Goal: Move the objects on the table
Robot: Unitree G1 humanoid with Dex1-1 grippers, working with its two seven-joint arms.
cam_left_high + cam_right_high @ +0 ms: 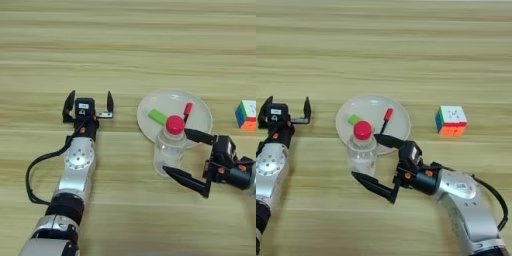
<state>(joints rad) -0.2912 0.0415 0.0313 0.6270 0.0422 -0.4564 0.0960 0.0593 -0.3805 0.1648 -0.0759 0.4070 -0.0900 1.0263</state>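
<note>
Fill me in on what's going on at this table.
The right gripper is open around a small clear bottle with a red cap, one finger on either side, not yet closed on it. The bottle stands upright at the near edge of a white plate that holds a green block and a red pen. The left gripper hovers open over bare table, left of the plate. A colourful puzzle cube sits to the plate's right.

Bottle [362, 148] stands at the plate's [397, 114] near rim, blocking it; cube [451, 120] sits right; far worktop [384, 45] lies free.
</note>
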